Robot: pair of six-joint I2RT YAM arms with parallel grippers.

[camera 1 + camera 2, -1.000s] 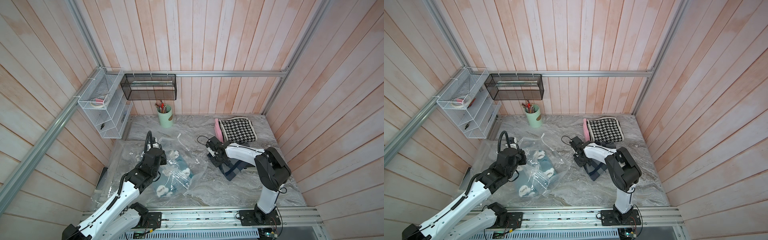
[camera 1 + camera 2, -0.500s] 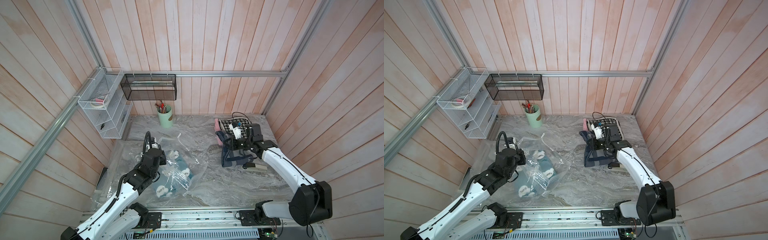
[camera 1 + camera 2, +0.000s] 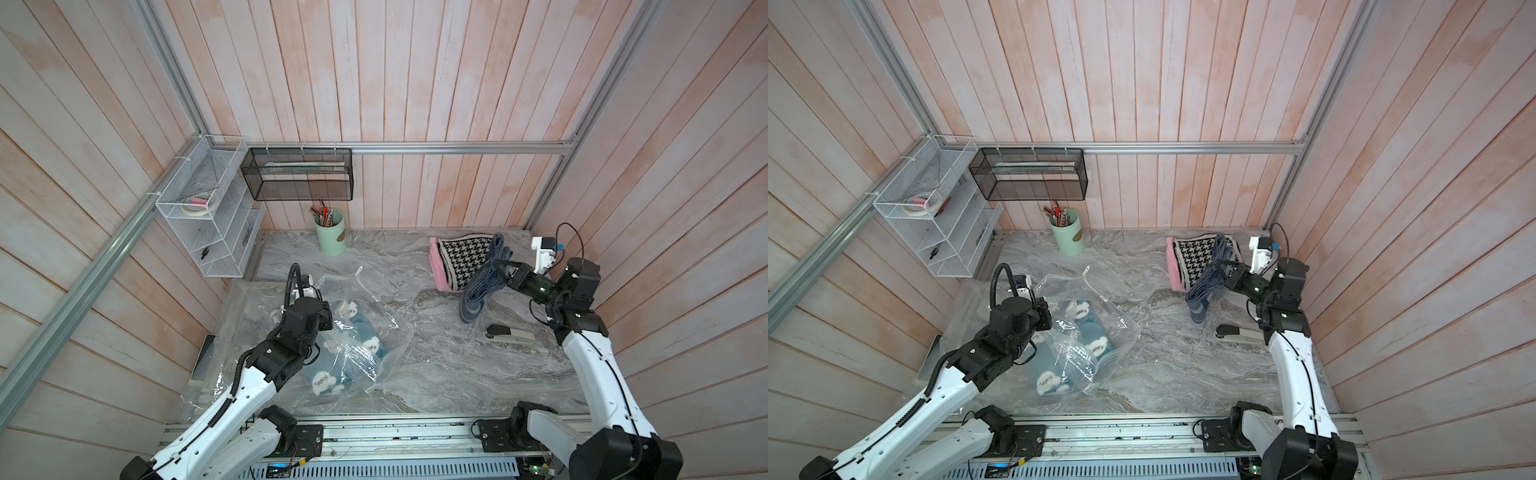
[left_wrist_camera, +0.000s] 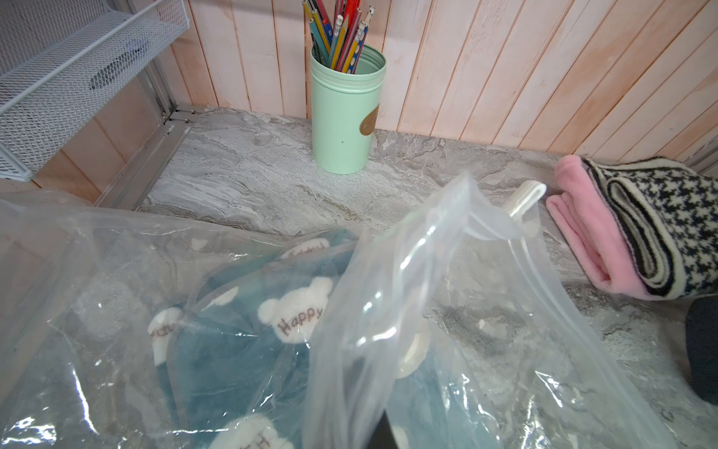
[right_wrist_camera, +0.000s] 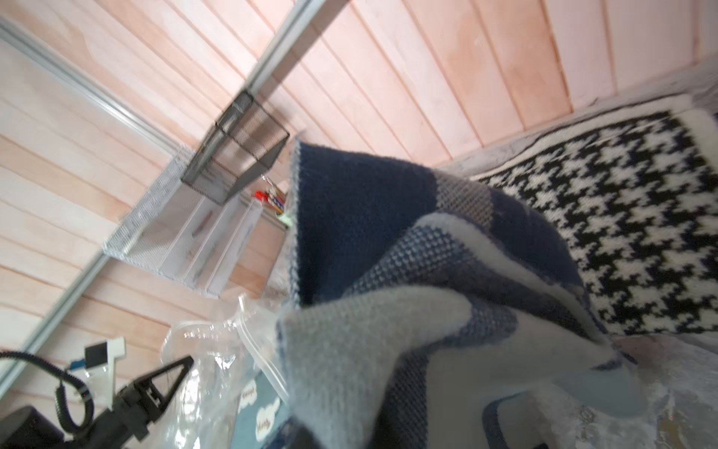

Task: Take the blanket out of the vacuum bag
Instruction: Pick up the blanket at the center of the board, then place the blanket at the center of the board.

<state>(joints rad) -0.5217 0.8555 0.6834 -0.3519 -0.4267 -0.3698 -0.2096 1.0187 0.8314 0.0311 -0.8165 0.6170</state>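
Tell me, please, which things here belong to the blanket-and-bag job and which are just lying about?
Job: vacuum bag, pinched by the shut left pincer; teal blanket inside it; navy blanket held up by the right pincer.
Lying about: stapler; pencil cup; houndstooth textile; pink textile; white wire rack; black mesh basket.

Soft, even light fills both top views, with faint shadows. Glare streaks the vacuum bag (image 4: 388, 303) ahead of the left gripper (image 3: 330, 320); the blue cloth (image 5: 388, 350) at the right gripper (image 3: 505, 271) is motion-blurred.
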